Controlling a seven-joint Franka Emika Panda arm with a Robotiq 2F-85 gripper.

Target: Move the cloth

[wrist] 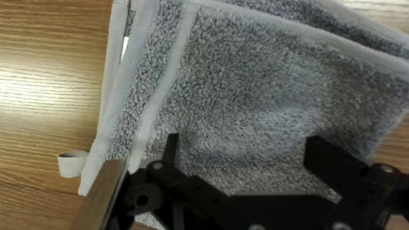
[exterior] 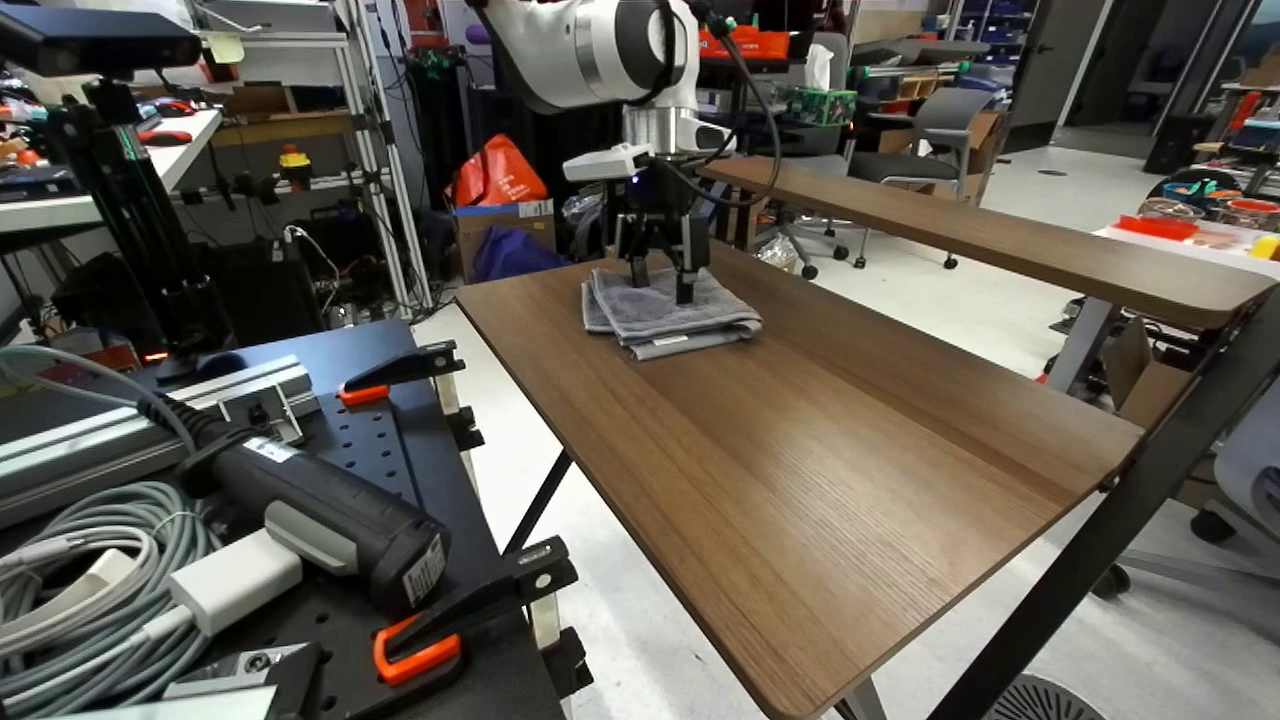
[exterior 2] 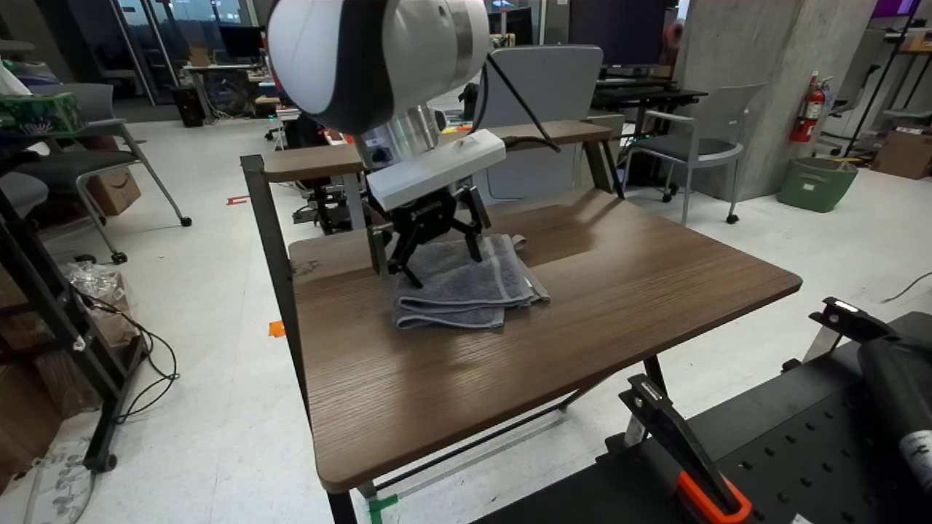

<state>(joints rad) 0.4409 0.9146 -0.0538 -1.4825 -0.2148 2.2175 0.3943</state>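
Cloth (wrist: 249,86) lies folded directly beneath the wide-spread pincer (wrist: 243,139).

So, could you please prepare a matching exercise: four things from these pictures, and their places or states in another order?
1. grey folded fabric cloth
2. black two-fingered gripper
3. red cylindrical fire extinguisher
4. black cylindrical tool

A. against the grey concrete pillar
B. on the brown wooden tabletop
C. on the black perforated table
D. open, over the cloth

Pairs: 1B, 2D, 3A, 4C
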